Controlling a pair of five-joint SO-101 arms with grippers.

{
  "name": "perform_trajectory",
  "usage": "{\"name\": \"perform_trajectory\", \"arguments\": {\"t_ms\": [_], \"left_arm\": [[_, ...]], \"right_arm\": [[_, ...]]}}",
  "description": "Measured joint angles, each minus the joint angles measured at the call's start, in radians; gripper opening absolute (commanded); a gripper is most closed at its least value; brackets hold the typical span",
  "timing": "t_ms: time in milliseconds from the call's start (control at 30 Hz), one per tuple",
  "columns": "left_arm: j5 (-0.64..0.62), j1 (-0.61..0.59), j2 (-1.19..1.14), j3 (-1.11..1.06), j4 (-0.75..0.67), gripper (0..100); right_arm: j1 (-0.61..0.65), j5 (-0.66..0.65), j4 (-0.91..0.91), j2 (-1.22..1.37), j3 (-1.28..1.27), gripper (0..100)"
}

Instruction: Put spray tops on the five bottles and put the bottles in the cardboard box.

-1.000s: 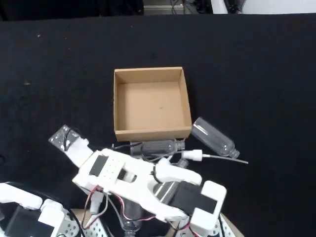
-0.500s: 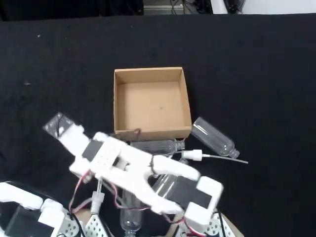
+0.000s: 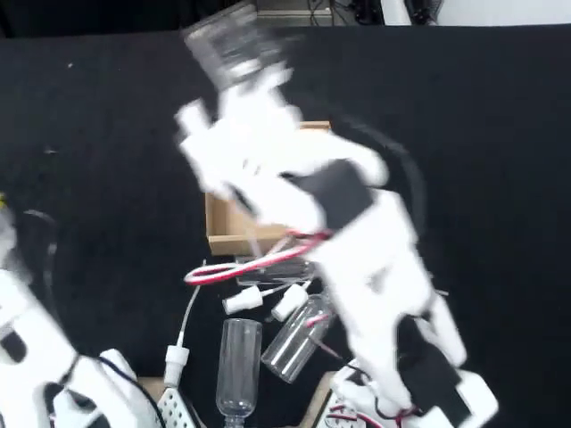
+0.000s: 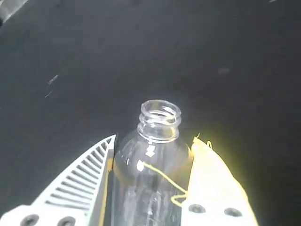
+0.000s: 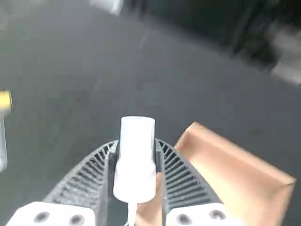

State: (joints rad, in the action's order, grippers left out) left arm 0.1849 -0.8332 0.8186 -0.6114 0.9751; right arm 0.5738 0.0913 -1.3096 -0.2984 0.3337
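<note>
A clear open-necked bottle (image 4: 151, 179) stands between the fingers of my left gripper (image 4: 154, 141), which is shut on it over the black table. My right gripper (image 5: 136, 146) is shut on a white spray top (image 5: 136, 165), raised high above the table beside the cardboard box (image 5: 225, 174). In the high view the right arm (image 3: 236, 45) shows as a blur over the box (image 3: 223, 236), with its gripper near the far edge. Two loose bottles (image 3: 239, 366) (image 3: 294, 337) lie near the front, a third (image 3: 272, 267) lies against the box. Two spray tops (image 3: 244, 300) (image 3: 290, 303) lie between them.
The left arm's base (image 3: 36, 357) fills the front left corner, the right arm's base (image 3: 428, 383) the front right. A red cable (image 3: 259, 261) loops over the bottles by the box. The black table (image 3: 107, 160) is bare to the left of and behind the box.
The right arm swung up from low over the front left of the table to high above the box. The left arm rose at the left edge. The loose bottles and tops are now uncovered.
</note>
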Motion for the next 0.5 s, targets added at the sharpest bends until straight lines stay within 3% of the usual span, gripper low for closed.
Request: {"name": "perform_trajectory", "arguments": {"t_ms": [233,500], "left_arm": [[-0.109,0.402,0.209,-0.038,-0.040,3],[-0.120,0.838,0.364,-0.249,-0.276,3]], "right_arm": [[-0.203,0.000,0.000,-0.097,0.180,1.1],[-0.241,0.035,0.012,-0.126,0.411,1.1]]}}
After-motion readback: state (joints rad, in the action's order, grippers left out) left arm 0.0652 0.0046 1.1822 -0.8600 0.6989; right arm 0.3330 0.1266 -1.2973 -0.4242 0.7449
